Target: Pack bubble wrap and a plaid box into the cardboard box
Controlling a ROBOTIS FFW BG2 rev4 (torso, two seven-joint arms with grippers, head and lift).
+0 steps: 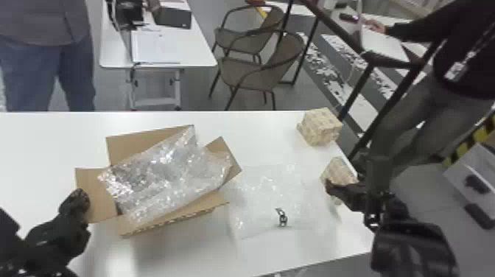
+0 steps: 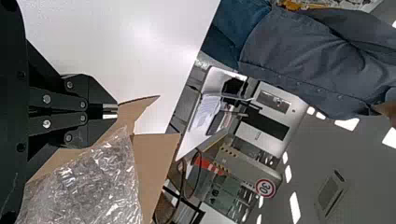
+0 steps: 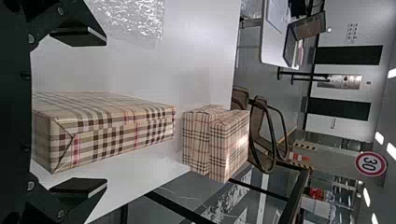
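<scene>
At right on the table, one plaid box is flanked, ungrasped, by the widely opened right gripper; beside the cardboard box, draped with bubble wrap, the left gripper is clenched.

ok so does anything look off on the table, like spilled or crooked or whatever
The bubble wrap sprawls across the cardboard box, overlapping its flaps instead of sitting neatly inside. A small dark squiggle shows on the second sheet; I can't tell if it's a mark or something loose. I see no spill.
</scene>
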